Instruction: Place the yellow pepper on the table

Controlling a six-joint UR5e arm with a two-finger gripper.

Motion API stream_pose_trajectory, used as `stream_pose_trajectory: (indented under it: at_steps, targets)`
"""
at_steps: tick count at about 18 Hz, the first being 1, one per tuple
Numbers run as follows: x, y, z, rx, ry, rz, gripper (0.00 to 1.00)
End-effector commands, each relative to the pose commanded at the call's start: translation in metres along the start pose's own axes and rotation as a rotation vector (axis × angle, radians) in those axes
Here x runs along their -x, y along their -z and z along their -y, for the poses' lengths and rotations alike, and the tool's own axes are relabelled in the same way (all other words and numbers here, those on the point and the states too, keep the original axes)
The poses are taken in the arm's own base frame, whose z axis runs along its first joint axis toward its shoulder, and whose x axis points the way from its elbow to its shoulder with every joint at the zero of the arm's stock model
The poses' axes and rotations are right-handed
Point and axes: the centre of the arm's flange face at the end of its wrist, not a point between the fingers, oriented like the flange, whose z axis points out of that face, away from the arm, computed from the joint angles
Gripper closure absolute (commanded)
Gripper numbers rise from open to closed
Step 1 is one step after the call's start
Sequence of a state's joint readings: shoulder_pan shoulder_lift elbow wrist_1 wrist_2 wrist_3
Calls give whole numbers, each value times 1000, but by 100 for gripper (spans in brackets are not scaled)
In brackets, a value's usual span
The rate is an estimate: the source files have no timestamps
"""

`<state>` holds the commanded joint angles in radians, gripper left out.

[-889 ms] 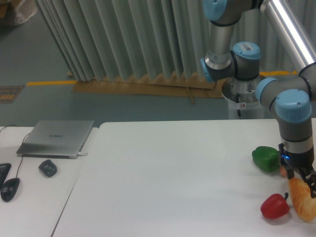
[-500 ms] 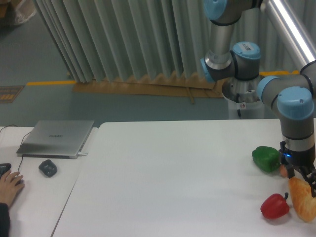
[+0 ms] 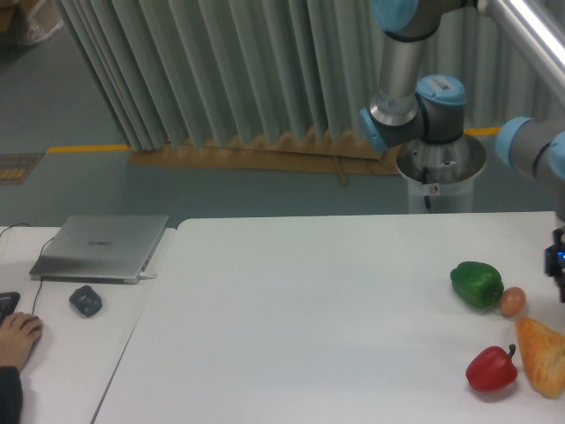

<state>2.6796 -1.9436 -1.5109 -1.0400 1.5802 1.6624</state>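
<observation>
The yellow pepper is out of view. The white table [image 3: 300,300] fills the lower middle and right of the camera view. Only a dark sliver of my gripper [image 3: 560,276] shows at the right edge, above the bread and to the right of the green pepper. Its fingers are cut off by the frame, so I cannot see whether anything is in them.
At the table's right end lie a green pepper [image 3: 477,284], a small brown round item [image 3: 513,301], a red pepper [image 3: 491,369] and an orange-tan bread piece [image 3: 543,355]. A side desk at left holds a laptop [image 3: 100,246], a mouse [image 3: 86,300] and a person's hand [image 3: 16,336].
The arm has swung to the right and up, off the bread, and the gripper is now mostly out of frame. The small brown round item is uncovered. The person's hand shifted slightly on the side desk.
</observation>
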Motion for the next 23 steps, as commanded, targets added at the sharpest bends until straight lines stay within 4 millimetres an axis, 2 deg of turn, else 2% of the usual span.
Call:
stream_pose_trajectory:
  at_steps: [2,10,15,21,23]
  targets:
    - [4,-2,-35,-35,-57,8,0]
    - [3,-6,-84,-28,-207,2,0]
    - [0,-10,-98,-42,-312,-9,0]
    - [-2,-21,-99,-58,-490,-50,0]
    - [-2,-25,-117,-64,-525,-59,0]
